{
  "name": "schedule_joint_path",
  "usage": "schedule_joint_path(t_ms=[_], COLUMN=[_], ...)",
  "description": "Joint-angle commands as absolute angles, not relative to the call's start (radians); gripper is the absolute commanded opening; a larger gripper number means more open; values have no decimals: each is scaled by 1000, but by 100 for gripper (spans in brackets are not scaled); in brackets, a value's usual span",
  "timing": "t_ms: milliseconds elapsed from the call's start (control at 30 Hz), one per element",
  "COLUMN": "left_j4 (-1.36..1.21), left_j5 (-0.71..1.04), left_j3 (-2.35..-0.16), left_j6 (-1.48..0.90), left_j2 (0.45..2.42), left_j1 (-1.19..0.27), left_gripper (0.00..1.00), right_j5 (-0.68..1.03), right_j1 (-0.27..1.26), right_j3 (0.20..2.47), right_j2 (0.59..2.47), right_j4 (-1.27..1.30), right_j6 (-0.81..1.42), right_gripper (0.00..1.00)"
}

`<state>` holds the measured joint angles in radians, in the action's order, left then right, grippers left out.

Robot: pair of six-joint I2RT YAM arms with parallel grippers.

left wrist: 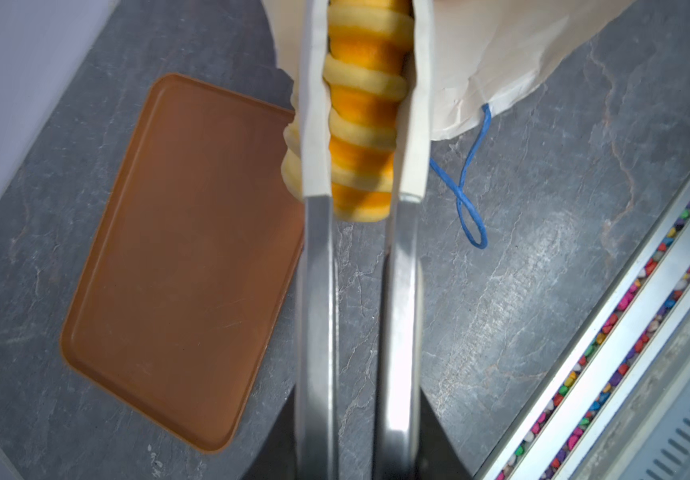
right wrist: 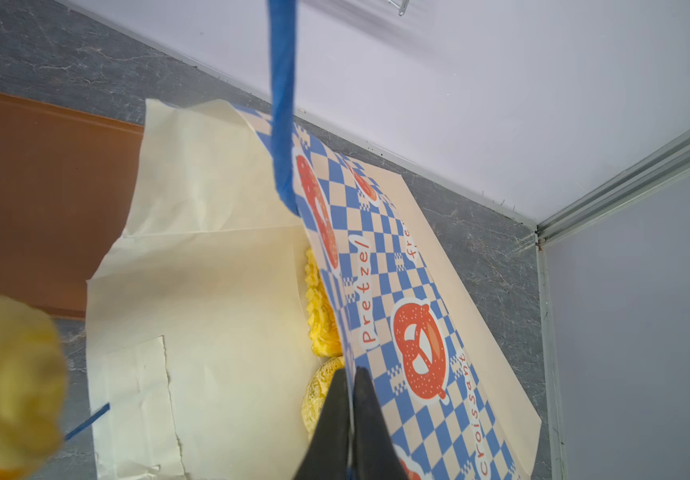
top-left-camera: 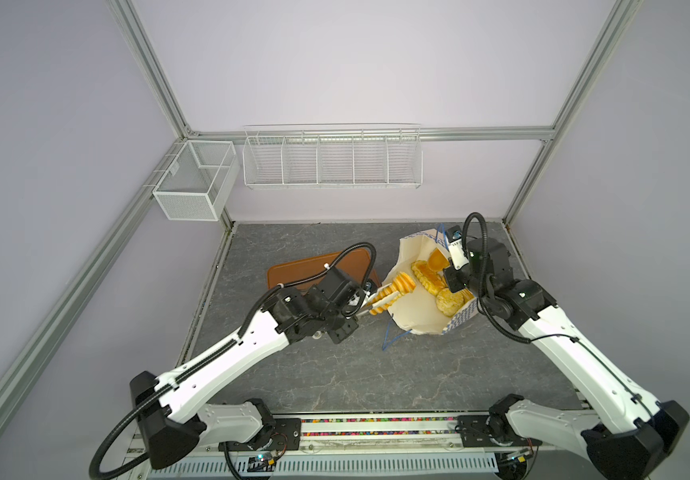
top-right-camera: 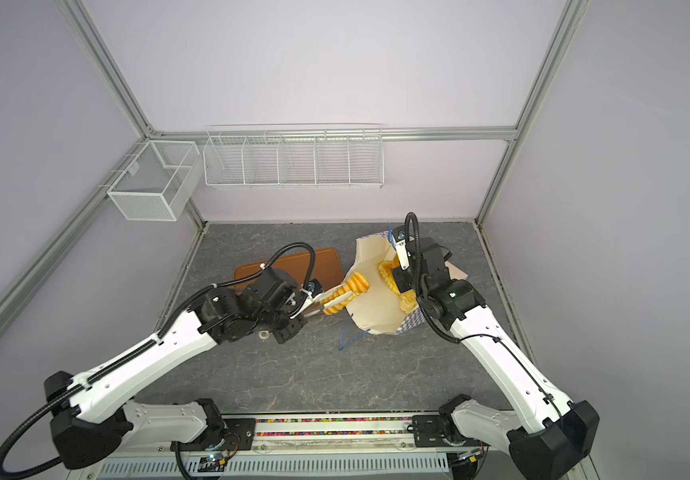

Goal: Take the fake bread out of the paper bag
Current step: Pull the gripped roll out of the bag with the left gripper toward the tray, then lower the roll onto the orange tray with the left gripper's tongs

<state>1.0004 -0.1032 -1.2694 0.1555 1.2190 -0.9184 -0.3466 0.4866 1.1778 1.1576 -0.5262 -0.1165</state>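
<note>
At bag mouth, L pincer clamps loaf beside tray.

Top pair: I look steeply down from high over the 6 o'clock edge, facing 12 o'clock; the whole surface shows in both top views.
Left wrist: just behind my left hand, sighting toward 2 o'clock, tight on the fake bread.
Right wrist: behind my right hand, facing 12 o'clock, tight on the paper bag.
Shared: both wrist views catch the tray and paper bag.
</note>
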Motion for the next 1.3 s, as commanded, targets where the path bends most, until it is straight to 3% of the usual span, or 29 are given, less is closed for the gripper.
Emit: schedule_joint_path(t_ms=[0, 200, 333, 533, 867, 1067, 1267], left_j4=[969, 867, 793, 750, 685, 714, 778], left_j5=[-134, -91, -72, -90, 199, 239, 238], left_j3=[-1264, -1200, -1204, -1346, -1619, -1707, -1751], left_j6=[-2, -185, -363, -566, -742, -758, -752], left_j2=[1141, 1090, 1183, 1451, 1869, 2002, 2066], left_j1=[-854, -705, -608, -597, -563, -554, -545], left_gripper=[0, 0, 1, 4, 10, 12, 22], right_j5=[-346, -299, -285, -262, -201, -202, -202], right_j1=[458, 437, 434, 426, 425, 426, 424], right_j3=[1208, 1218, 1205, 1186, 1105, 1095, 1095], right_j2=[1173, 1195, 1202, 1186, 1112, 1111, 1118], right_j4=[-561, -559, -545, -533, -488, -483, -480], right_j6=[-86, -77, -89, -106, -109, -110, -112], right_gripper=[7, 7, 7, 7, 7, 7, 7])
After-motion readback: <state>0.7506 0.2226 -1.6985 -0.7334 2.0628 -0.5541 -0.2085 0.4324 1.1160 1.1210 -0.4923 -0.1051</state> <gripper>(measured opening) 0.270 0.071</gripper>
